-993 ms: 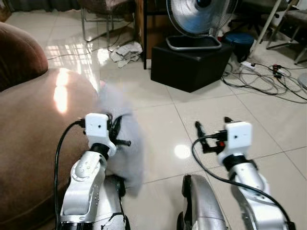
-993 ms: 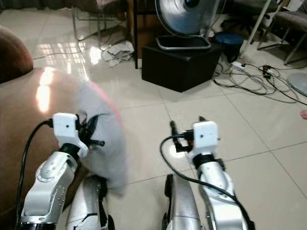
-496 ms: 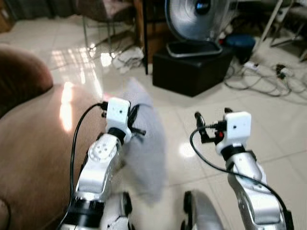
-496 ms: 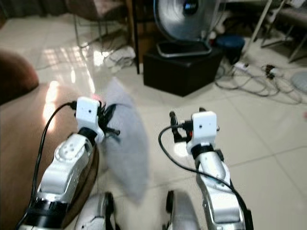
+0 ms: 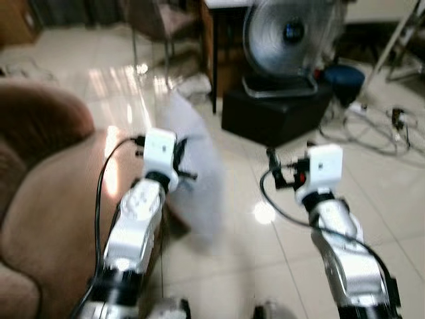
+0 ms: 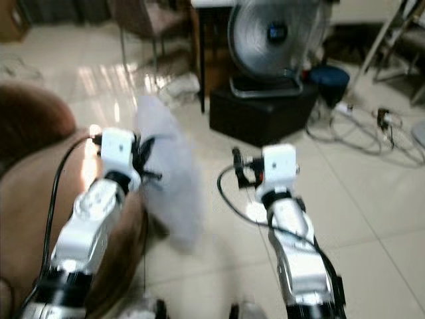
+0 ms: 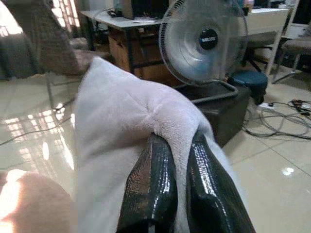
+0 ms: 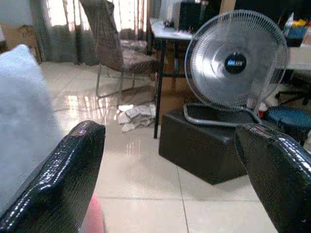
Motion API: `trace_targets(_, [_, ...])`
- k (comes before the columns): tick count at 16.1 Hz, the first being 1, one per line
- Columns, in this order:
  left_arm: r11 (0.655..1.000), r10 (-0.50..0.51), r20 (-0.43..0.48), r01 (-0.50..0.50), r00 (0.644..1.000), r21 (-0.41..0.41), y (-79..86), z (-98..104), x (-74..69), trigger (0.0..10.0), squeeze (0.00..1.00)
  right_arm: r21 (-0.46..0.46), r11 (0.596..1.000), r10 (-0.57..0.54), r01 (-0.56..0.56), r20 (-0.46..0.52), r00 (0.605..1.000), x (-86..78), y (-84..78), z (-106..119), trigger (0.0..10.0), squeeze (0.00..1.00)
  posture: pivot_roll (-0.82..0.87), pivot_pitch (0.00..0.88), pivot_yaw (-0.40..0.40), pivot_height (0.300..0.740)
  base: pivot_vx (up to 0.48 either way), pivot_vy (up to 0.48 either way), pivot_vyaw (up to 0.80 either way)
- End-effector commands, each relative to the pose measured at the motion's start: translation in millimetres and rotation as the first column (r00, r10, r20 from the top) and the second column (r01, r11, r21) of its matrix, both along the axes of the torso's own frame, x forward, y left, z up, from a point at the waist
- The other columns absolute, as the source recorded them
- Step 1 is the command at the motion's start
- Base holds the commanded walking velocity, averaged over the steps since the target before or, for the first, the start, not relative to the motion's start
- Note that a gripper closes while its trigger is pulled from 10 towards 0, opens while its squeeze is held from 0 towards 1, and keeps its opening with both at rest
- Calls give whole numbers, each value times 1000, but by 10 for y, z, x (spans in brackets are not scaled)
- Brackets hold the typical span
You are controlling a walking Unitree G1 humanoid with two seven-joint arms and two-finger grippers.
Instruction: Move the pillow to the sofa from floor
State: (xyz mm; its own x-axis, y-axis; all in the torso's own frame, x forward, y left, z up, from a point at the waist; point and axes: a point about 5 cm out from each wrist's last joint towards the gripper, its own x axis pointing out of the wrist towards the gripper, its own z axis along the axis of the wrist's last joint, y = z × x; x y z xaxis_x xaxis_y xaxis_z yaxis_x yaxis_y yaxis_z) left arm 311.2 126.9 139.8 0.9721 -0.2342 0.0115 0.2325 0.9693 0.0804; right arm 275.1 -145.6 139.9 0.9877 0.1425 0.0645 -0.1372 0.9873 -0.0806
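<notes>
The left gripper (image 7: pixel 167 194) is clamping the pale grey plush pillow (image 5: pixel 192 166), hanging long-axis down just beside the brown upholstered sofa (image 5: pixel 53 199) seat's right edge; the right gripper (image 8: pixel 170 179) is gaping, empty.

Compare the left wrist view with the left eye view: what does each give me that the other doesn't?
Left wrist view alone: the left gripper up close, both black fingers pinching a fold of the grey pillow, plus a desk behind the fan.

Left eye view alone: the brown sofa beside the left arm, the pillow hanging above the tiled floor, and the right gripper held free.

Both: the pillow, the fan on its black box, the cables.
</notes>
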Motion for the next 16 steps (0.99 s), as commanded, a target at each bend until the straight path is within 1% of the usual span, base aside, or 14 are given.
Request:
trace_targets(1, [999, 36, 43, -35, 998, -24, 57, 81, 48, 10000, 0, -31, 998, -47, 47, -24, 999, -5, -84, -93, 10000, 0, -75, 0, 34, 740, 0, 0, 0])
trace_targets(2, [998, 50, 32, -49, 998, -26, 84, 51, 67, 10000, 0, -97, 994, -52, 47, -47, 998, -3, -84, -129, 10000, 0, -93, 0, 43, 740, 0, 0, 0])
trace_targets(3, [998, 52, 31, -51, 998, -26, 78, 41, 80, 10000, 0, -54, 998, -49, 46, -52, 997, -16, -93, -122, 10000, 0, -97, 0, 43, 740, 0, 0, 0])
trace_targets(4, [998, 51, 31, -51, 998, -25, 76, 40, 80, 10000, 0, -34, 998, -49, 47, -51, 998, -23, -96, -117, 10000, 0, -98, 0, 42, 740, 0, 0, 0])
trace_targets(5, [999, 42, 32, -42, 999, -7, 51, 41, 83, 10000, 0, -71, 997, -40, 37, -43, 998, -22, -78, -110, 10000, 0, -96, 0, 39, 740, 0, -480, 0])
trace_targets(6, [999, 37, 31, -37, 999, 1, 22, 36, 77, 10000, 0, -77, 997, -28, 25, -45, 999, -9, -53, -131, 10000, 0, -82, 0, 27, 740, 0, -480, 800])
trace_targets(10, [999, 44, 40, -45, 998, 12, 44, 24, 54, 10000, 0, -74, 997, 2, -6, -56, 998, 34, 15, -182, 10000, 0, -59, 0, 15, 740, 0, -480, 800])
trace_targets(14, [998, 35, 53, -37, 998, 41, 51, 38, 57, 10000, 0, -82, 997, -2, -3, -58, 998, 50, -20, -195, 10000, 0, -57, 0, 25, 740, 0, -480, 800])
trace_targets(15, [999, 38, 38, -39, 999, 9, 50, 41, 63, 10000, 0, -90, 996, -9, 3, -62, 998, 46, -29, -206, 10000, 0, -58, 0, 29, 740, 0, 0, 800])
trace_targets(16, [999, 35, 42, -35, 999, -4, 49, 65, 79, 10000, 0, -76, 997, -23, 17, -78, 997, 34, -34, -241, 10000, 0, -58, 0, 32, 740, 0, 0, 0])
